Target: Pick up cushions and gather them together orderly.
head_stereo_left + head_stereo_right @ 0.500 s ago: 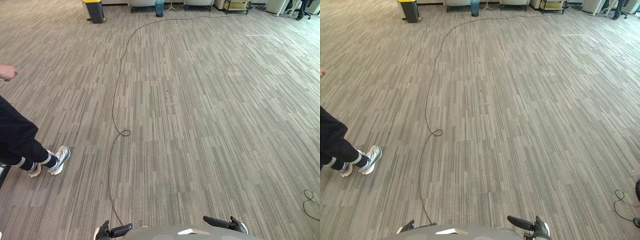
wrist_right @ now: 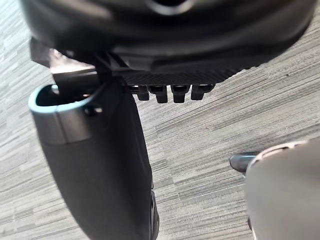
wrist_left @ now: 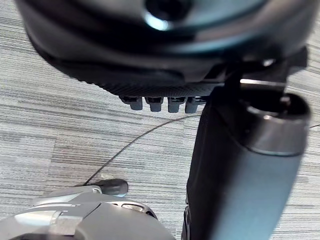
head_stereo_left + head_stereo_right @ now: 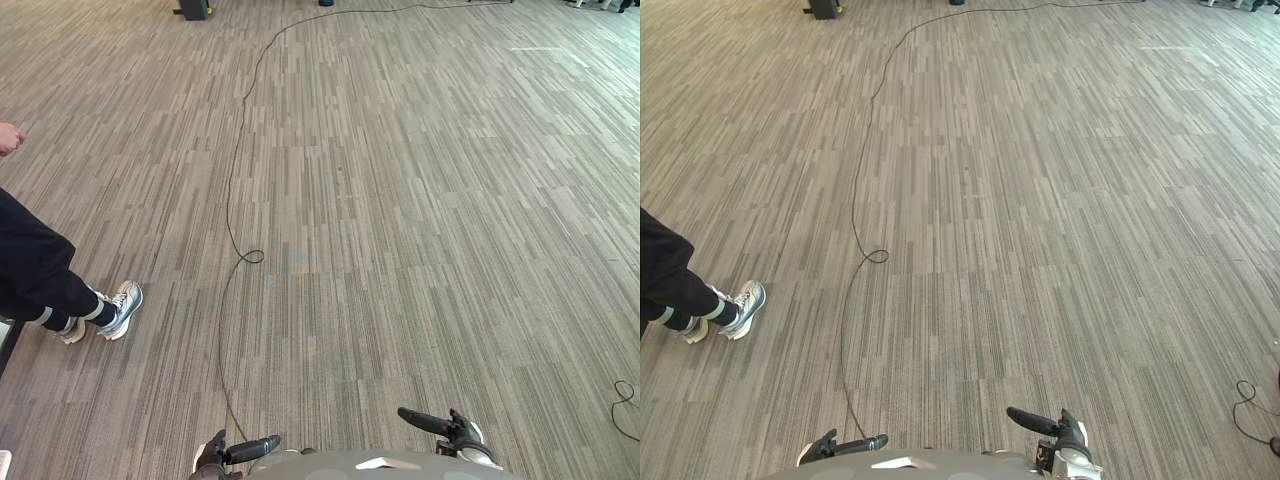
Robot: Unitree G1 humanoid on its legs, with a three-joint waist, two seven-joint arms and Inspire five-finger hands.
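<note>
Cushions are the goal, yet where they lie I cannot tell. On that showing, I judge the gathering not yet begun: every pick-up and the orderly grouping are left to do. The left hand [image 4: 238, 450] sits at seven o'clock and the right hand [image 4: 447, 428] at five o'clock, both low over the carpeted floor [image 4: 420, 200], fingers [image 3: 155, 103] straight and relaxed, holding nothing. Count: two robot hands, both empty; one person [image 4: 35, 270] at nine o'clock, with two pale shoes [image 4: 122, 308]; one dark bin [image 4: 193, 8] far off at eleven o'clock.
</note>
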